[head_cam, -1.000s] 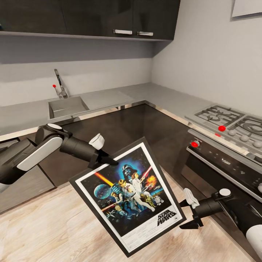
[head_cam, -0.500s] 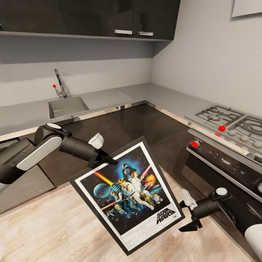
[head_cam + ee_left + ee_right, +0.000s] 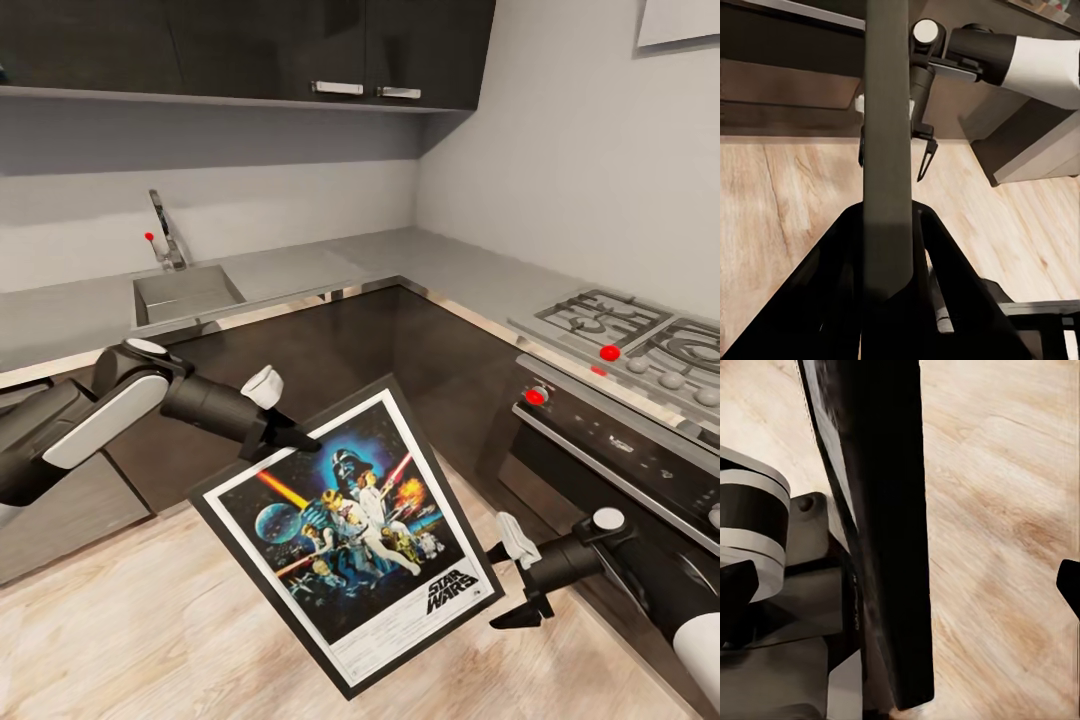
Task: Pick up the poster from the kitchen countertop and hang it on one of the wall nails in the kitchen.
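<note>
Head view: the left pincer (image 3: 290, 438) was clamped on the poster (image 3: 355, 530) top edge, its long axis slanting away toward the spread, empty right pincer (image 3: 505, 585).

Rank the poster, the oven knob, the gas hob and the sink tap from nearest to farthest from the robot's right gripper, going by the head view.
From the right gripper:
1. Poster, right beside it, held out over the floor by the left gripper.
2. Oven knob, lit red, on the oven front just beyond.
3. Gas hob, on the countertop past the knob.
4. Sink tap, far across, at the back wall.
</note>
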Tool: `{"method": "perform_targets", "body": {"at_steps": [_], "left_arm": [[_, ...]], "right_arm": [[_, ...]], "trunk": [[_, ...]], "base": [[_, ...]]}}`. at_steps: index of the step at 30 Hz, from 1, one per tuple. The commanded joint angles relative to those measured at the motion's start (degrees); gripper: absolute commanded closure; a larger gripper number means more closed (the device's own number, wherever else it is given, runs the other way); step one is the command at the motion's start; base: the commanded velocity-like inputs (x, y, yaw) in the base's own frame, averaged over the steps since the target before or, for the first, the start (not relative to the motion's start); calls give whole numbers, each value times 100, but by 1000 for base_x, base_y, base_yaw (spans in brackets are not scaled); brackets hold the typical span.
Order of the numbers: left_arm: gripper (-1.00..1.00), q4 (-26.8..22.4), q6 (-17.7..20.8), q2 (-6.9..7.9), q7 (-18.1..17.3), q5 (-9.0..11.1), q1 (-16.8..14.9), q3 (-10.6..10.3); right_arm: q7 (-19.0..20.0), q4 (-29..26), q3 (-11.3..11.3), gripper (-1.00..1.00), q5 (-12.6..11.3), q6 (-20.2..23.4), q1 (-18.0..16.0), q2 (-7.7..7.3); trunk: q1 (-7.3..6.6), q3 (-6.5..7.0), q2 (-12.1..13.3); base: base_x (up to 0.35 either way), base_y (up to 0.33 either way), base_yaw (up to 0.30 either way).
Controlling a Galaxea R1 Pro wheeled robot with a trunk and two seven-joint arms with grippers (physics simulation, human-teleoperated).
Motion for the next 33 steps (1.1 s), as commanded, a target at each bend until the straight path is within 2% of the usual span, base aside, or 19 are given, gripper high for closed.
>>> {"method": "perform_targets", "body": {"at_steps": [1,7,33], "left_arm": [[100,-1,17,22,5,19,-7,-9],[100,-1,17,175,5,19,-8,-8],[100,-18,17,201,5,20,-7,1]], "right_arm": [[11,-25,10,-100,9,15,-4,-6],[12,-87,13,-100,4,15,-4,-11],[13,-95,28,-100,4,15,-4,14]], "trunk": [[0,-5,-3],[0,-5,-3],[0,-5,-3]], "base": [[0,0,0],[0,0,0],[0,0,0]]}}
